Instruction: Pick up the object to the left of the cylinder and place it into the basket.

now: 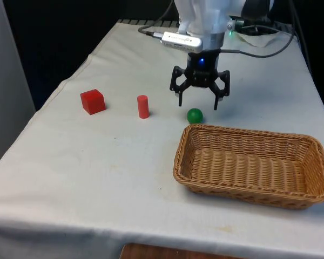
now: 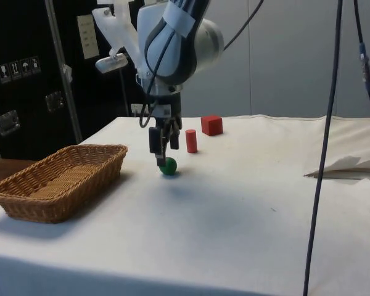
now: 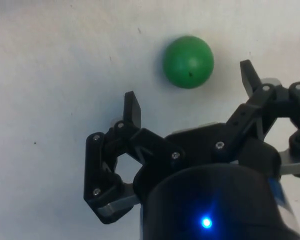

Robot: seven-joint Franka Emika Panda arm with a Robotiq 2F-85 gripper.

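Note:
A red cube (image 1: 92, 101) sits on the white cloth at the front view's left, with an upright red cylinder (image 1: 143, 106) to its right. Right of the cylinder lies a green ball (image 1: 194, 115). My gripper (image 1: 198, 104) hangs open just above the cloth, right behind the ball, and holds nothing. In the wrist view the ball (image 3: 188, 61) lies just past the fingertips, about level with the gap of the gripper (image 3: 190, 84). From the side, the gripper (image 2: 162, 155) stands over the ball (image 2: 168, 166), with the cylinder (image 2: 191, 141) and cube (image 2: 211, 124) beyond it.
A long wicker basket (image 1: 248, 132) stands on the front view's right, its near corner close to the ball. It shows as the basket (image 2: 61, 179) at the side view's left. A folded edge of cloth (image 2: 345, 168) lies at the side view's right.

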